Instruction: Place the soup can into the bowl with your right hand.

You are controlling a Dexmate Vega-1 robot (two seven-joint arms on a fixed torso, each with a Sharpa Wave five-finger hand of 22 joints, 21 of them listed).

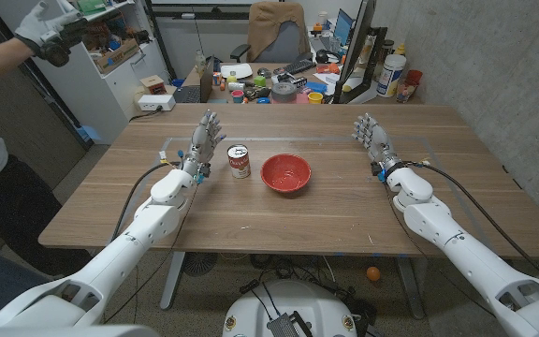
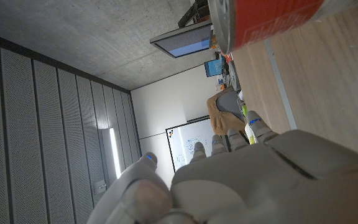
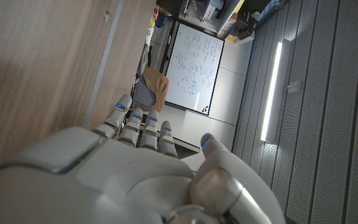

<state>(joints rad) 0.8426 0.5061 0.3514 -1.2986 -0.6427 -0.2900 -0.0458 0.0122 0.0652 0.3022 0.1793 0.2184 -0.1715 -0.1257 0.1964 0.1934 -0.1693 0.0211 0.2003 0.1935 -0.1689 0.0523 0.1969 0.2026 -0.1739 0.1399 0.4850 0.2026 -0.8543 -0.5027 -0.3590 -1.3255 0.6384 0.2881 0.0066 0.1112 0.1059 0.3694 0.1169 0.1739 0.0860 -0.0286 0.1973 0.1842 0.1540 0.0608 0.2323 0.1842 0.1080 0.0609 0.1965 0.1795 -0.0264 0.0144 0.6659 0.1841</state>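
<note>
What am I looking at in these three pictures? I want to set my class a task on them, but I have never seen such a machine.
It is a two-armed robot at a wooden table. One picture looks down from its head; the other two come from cameras on its wrists, looking along the palms of its hands, so the room appears turned. On the table stand a soup can and, beside it, an empty red bowl. The left hand waits near the can, the right hand farther off. Both are open, holding nothing.

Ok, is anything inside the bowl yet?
No. The bowl shows a bare red inside with nothing in it. The can stands upright on the table beside it. The bowl's underside is hidden.
</note>
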